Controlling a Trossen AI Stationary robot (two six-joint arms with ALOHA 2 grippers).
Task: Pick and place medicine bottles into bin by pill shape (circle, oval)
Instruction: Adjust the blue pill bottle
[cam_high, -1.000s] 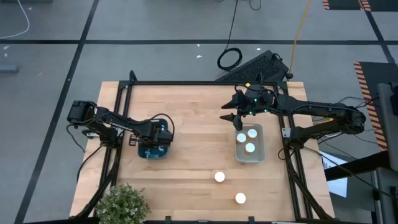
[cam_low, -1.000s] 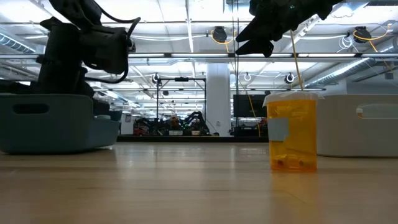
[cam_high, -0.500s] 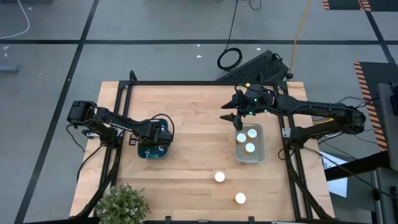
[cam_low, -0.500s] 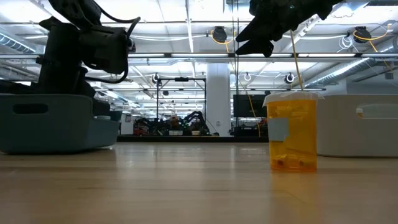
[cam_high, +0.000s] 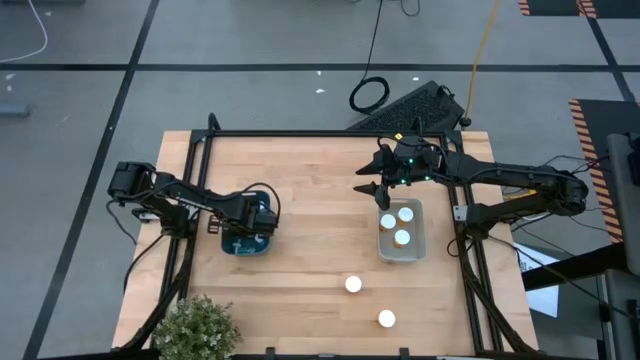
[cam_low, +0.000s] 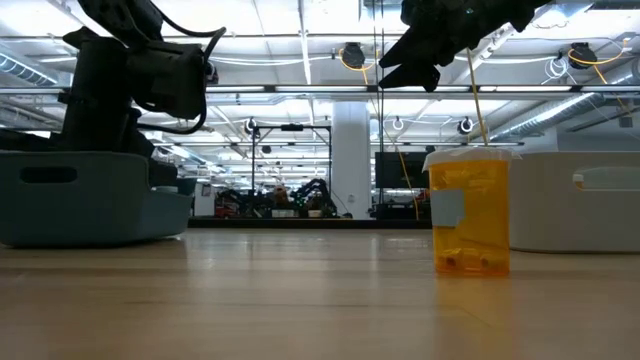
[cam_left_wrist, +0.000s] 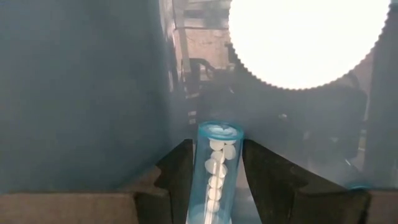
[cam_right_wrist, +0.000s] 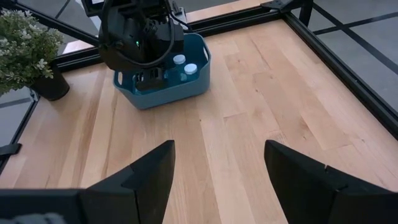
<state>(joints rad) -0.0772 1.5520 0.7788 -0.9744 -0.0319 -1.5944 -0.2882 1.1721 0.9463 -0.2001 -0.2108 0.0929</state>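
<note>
High view: the left claw (cam_high: 258, 218) hangs over the blue bin (cam_high: 240, 246) at about nine o'clock on the bench (cam_high: 310, 170), while the right claw (cam_high: 372, 187) hovers just off the grey bin's (cam_high: 419, 250) far rim at about two o'clock; that bin holds three white-capped bottles (cam_high: 402, 237), and two more bottles (cam_high: 353, 284) stand loose on the wood toward six o'clock. Low view: an amber bottle (cam_low: 468, 210) stands upright on the bench in front of the grey bin, with the right claw spread wide high above it. Left wrist view: the left claw is closed on a slim clear blue vial (cam_left_wrist: 216, 171) of round white pills, down inside the blue bin beside a bright white cap. Right wrist view: the right fingers (cam_right_wrist: 145, 171) stand wide apart and empty, facing the blue bin across the bench. The step in hand looks like dropping the vial into the blue bin; next the left claw must part and lift clear. Nothing differs from the earlier frames: both arms and all bottles sit exactly as before.
</note>
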